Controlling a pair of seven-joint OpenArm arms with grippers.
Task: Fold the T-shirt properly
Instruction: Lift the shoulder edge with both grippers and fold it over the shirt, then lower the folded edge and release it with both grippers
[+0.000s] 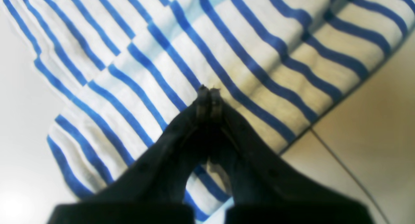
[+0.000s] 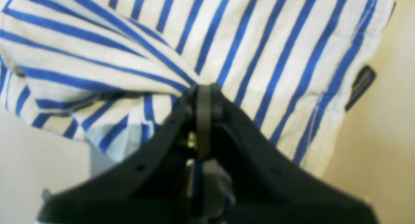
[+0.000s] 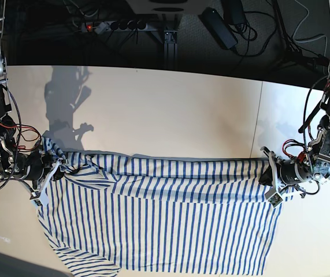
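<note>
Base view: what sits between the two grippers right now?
In the base view, only the T-shirt spans between the right gripper and the left gripper: its striped upper edge runs between them, both shut on the cloth. Nothing else lies there.

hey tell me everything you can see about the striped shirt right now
The shirt is white cloth with thin blue stripes, looking soft and light. It lies spread wide across the pale table, its far edge stretched into a taut line between the two arms. The right hand is shut on a bunched corner at one end; the left hand is shut on the other end. The near part is flat, with a rumpled sleeve at one near corner. A small dark tag sits at one edge.
</note>
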